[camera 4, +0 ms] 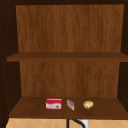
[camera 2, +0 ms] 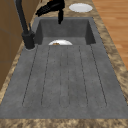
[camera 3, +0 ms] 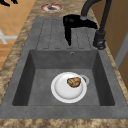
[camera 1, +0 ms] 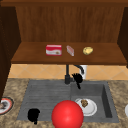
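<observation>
The right hand (camera 1: 77,78) hangs in the air just under the faucet (camera 1: 67,75) spout, over the back edge of the basin (camera 1: 106,100); one finger points straight down, the rest look loosely spread, and it holds nothing. Below it and nearer the front, well apart from that fingertip, a white plate (camera 3: 68,88) lies flat on the basin floor with a brown lump of food (camera 3: 74,82) on its far side. To reach the plate cleanly, the hand would, I judge, do best to come forward off the spout first, then drop, keeping the fingers straight and meeting the rim on the bare side, away from the food. The left hand (camera 1: 33,115) floats at the drainboard's front left corner; whether it is curled I cannot tell. A red ball (camera 1: 67,114) shows only in the front view, large in the foreground.
</observation>
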Available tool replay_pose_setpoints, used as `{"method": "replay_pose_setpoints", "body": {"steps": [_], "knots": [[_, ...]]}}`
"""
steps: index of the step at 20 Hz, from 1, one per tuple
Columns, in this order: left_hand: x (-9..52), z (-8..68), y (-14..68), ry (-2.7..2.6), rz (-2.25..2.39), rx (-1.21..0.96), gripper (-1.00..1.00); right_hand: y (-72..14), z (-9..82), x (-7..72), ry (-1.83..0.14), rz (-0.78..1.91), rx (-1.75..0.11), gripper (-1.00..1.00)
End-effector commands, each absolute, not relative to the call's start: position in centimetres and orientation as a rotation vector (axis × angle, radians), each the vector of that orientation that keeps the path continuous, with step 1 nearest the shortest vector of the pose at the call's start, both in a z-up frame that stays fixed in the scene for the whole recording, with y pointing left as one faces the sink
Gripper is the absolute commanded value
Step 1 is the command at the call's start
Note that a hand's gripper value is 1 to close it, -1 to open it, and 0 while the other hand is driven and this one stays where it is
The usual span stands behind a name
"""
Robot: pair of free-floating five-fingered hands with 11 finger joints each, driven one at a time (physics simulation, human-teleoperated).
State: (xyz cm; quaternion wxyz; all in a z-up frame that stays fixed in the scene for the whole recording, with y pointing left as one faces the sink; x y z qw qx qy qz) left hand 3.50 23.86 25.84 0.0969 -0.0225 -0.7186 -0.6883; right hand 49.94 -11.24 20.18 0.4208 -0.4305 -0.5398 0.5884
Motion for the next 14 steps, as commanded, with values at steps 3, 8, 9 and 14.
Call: {"method": "replay_pose_setpoints", "body": {"steps": [3,8,9,14], "knots": [[3.5,25.8,23.9,-2.128,-2.038,-0.067,0.00,-10.5,21.6,49.3,-1.426,1.392,-1.196,-1.00],[3.5,25.8,23.9,-2.128,-2.038,-0.067,0.00,-9.4,19.2,53.3,-1.382,1.412,-1.046,-1.00],[3.5,25.8,23.9,-2.128,-2.038,-0.067,0.00,-9.5,19.1,54.1,-1.390,1.413,-1.027,-1.00],[3.5,25.8,23.9,-2.128,-2.038,-0.067,0.00,-9.1,17.7,57.3,-1.342,1.443,-0.960,-1.00]]}}
